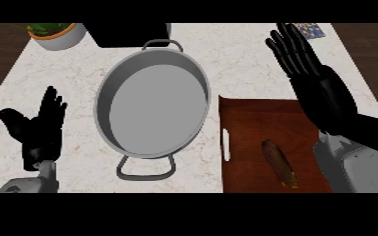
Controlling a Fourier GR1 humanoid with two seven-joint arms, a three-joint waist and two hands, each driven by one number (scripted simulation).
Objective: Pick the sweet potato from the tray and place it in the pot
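Colours around the pot.
Bench (pixel 66 75) white, faint beige veining. Pot (pixel 107 100) plain grey metal, paler inside. Right of pot: tray (pixel 251 120) dark red-brown, wood-grained, white handle (pixel 227 144); sweet potato (pixel 278 162) brown, yellowish at one tip. Behind pot: black box (pixel 125 34). Behind-left of pot: white planter (pixel 57 39), green leaves (pixel 44 28). Left hand (pixel 40 127) and right hand (pixel 303 62) black; forearms grey.
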